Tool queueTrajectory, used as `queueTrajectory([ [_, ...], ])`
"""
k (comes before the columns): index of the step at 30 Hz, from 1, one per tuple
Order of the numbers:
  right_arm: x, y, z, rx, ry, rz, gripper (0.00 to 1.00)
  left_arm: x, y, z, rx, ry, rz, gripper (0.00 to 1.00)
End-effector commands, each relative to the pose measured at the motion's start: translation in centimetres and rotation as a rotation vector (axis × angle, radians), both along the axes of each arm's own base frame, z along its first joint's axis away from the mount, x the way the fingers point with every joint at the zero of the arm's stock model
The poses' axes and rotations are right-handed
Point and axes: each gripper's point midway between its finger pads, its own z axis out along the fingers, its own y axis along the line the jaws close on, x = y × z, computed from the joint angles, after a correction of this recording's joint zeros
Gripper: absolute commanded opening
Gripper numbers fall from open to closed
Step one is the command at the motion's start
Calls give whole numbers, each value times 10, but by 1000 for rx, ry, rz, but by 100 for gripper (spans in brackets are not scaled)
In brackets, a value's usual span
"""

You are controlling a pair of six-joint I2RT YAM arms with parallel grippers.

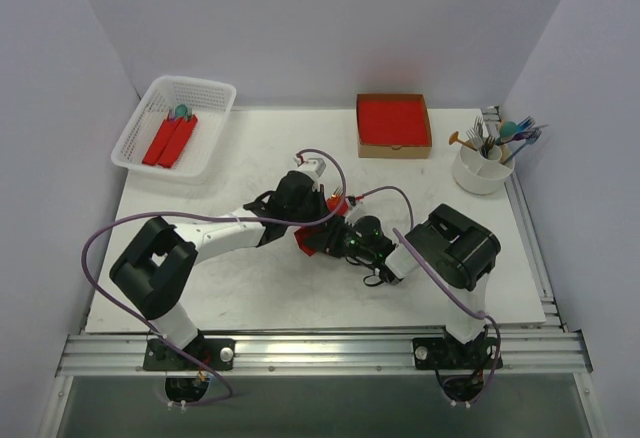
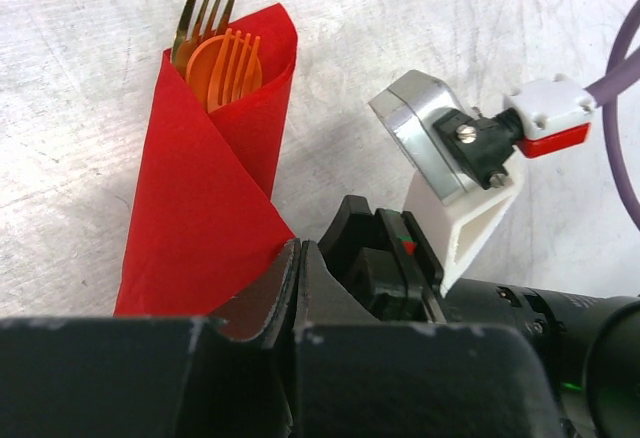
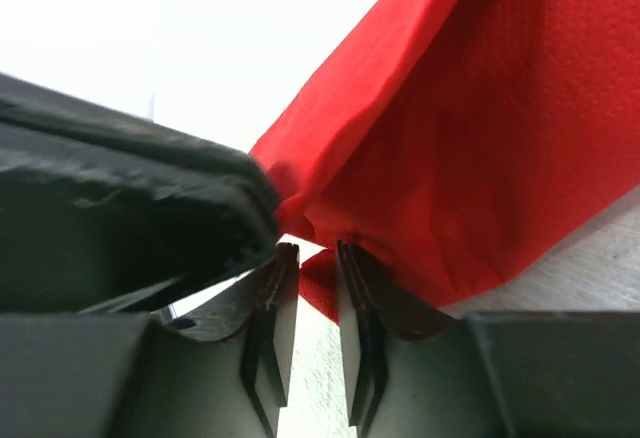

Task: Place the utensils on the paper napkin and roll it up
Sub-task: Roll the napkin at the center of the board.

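The napkin [image 2: 205,208] lies on the desk [image 2: 420,18] between the two arms, at the middle of the overhead view. It is wrapped into a loose cone around a silver fork [image 2: 205,3] and an orange utensil [image 2: 225,63], whose heads stick out of the open top. The left jaws are together, and the napkin's lower edge runs right into their tips, so they look to be pinching it there. The right jaws stand a narrow gap apart with the napkin's bottom corner at their tips, and nothing shows them gripping it. The chief risk, as I judge it, is that the wrap springs open. The outer flap is held only by the left jaws, and the paper is thin and not tucked. If the left jaws let go or drag sideways, the cone could unroll. A lift or tilt with the open end downward could let the fork and the orange utensil slide out. If both sets of jaws pulled against each other on that one corner, the paper could tear. The arms are also crowded together, with the right wrist's camera housing [image 2: 450,148] just beside the left jaws, so a careless swing could knock them.
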Motion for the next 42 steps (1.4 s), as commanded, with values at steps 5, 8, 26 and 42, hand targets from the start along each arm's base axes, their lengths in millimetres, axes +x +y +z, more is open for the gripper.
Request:
queueTrajectory([
  [5, 9, -7, 37, 44, -121, -55, 27, 6, -12, 19, -67, -51, -7, 3],
  [8, 11, -16, 46, 53, -140, -88, 27, 7, -13, 19, -66, -53, -8, 3],
  [26, 33, -97, 79, 14, -156, -356, 46, 7, -5, 10, -45, -62, -2, 2],
  [42, 69, -75, 55, -26, 142, -269, 49, -1, -6, 9, -43, -116, -45, 2],
])
